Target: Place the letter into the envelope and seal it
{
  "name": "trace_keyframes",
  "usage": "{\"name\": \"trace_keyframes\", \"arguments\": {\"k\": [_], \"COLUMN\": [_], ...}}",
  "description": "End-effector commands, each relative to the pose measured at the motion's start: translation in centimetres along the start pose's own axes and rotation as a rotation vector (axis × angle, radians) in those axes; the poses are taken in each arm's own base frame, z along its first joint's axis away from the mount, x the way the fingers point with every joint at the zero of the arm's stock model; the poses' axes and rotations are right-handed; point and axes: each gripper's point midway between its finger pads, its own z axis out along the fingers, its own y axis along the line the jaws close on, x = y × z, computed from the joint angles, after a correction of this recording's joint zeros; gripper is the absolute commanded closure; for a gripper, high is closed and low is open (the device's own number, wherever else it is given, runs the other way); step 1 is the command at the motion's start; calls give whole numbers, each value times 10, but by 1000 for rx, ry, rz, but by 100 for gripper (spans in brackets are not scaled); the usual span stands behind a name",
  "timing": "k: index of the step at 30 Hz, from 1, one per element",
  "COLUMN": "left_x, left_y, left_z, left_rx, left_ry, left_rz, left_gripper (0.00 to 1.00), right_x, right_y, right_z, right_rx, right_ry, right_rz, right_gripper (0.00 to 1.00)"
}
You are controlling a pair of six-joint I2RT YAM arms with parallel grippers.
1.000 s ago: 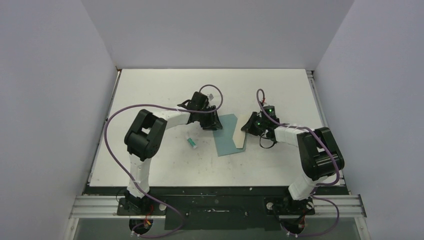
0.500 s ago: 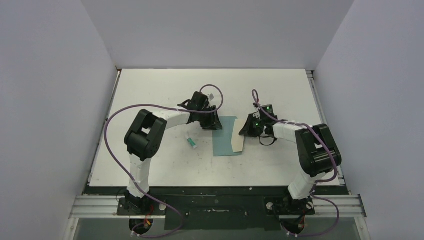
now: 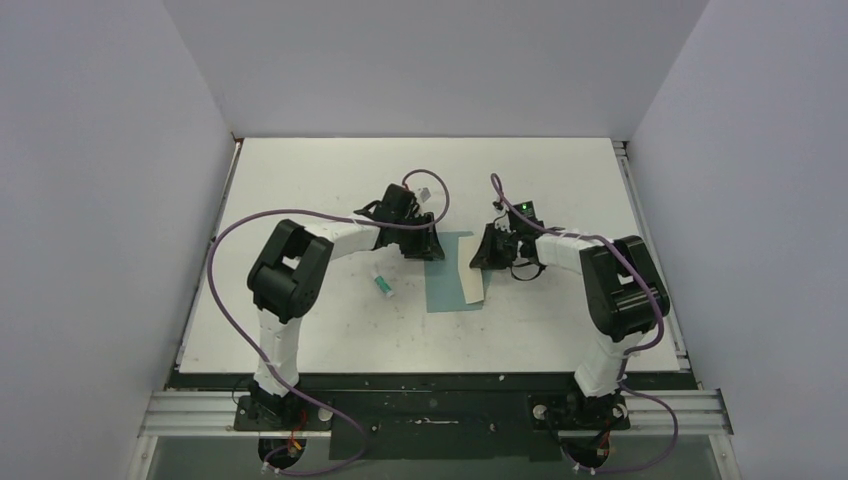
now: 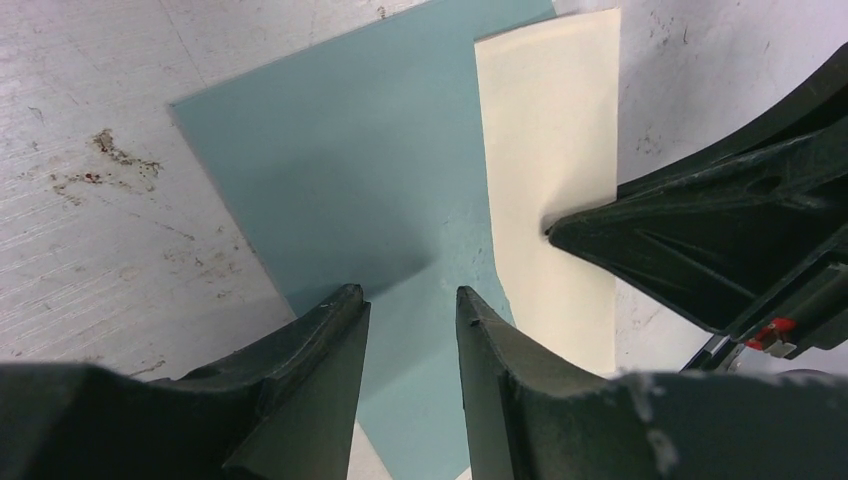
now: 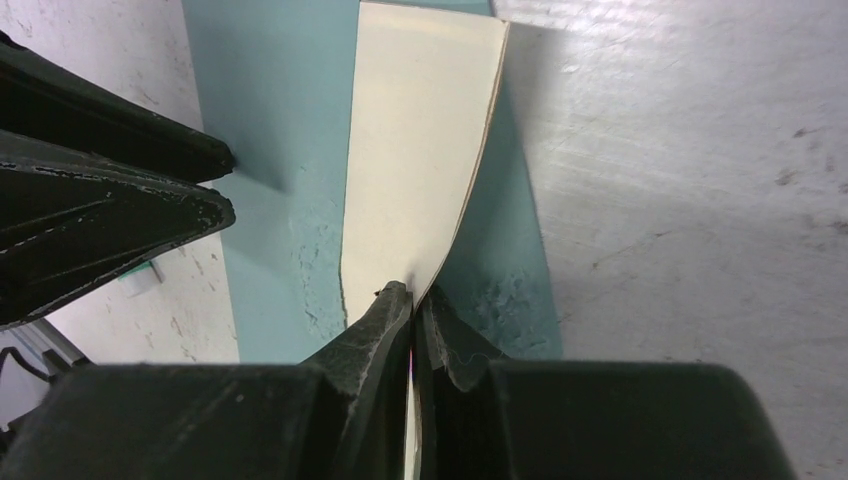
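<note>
The letter (image 5: pixel 420 150) looks thin, light and floppy: it bows where the right end effector (image 5: pixel 412 295) pinches its edge, draped over the envelope (image 4: pixel 340 170) on the worktop (image 5: pixel 700 150). The left end effector (image 4: pixel 410 300), jaws narrowly apart, rests on the envelope. An edge grip probably suits it.

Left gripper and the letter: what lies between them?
Only the teal envelope. In the left wrist view it spans the stretch from the left gripper to the cream letter overlapping it; nothing else sits there.
</note>
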Motion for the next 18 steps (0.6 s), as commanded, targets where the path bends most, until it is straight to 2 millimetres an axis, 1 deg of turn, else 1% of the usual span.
{"name": "trace_keyframes", "arguments": {"k": [1,4,11,14,16,18], "left_x": [22,22,21,14,8,2], "left_y": [35,31,26,17,10,7], "left_z": [4,3,2,-5,-13,-22], "left_rx": [-110,-90,-67,-51,-41,-51], "left_ry": [35,31,22,4,-16,-30], "left_rz": [-25,-36,-48,-56,-65,-81], "left_gripper": [61,58,53,50,46,42], "right_x": [11,16,17,16,16,15], "right_y": [10,15,21,20,21,22], "right_z": [7,13,20,22,22,21], "right_rx": [3,-8,-24,-18,-17,-22], "right_ry": [26,43,52,47,36,24], "right_rz": [44,69,75,71,61,53], "right_gripper": [95,95,95,95,95,95]}}
